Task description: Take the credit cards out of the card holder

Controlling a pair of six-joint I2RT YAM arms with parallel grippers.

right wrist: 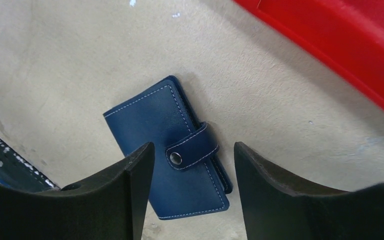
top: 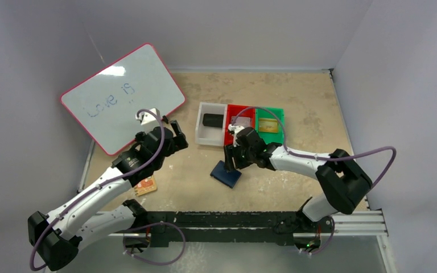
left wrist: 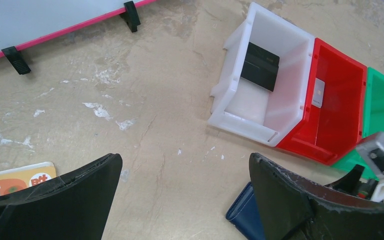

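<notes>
Card holder [right wrist: 150, 115] lies snapped shut; right jaws hover released over it, left jaws released. Next: unsnap tab [right wrist: 192, 147].

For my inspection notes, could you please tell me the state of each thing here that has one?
Navy-blue leather bifold card holder: closed, snap tab fastened, lying flat.
Left gripper: open, empty.
Right gripper: open, above the card holder, holding nothing.
White plastic bin: holds a black block.
Pink-framed whiteboard: written on.
</notes>
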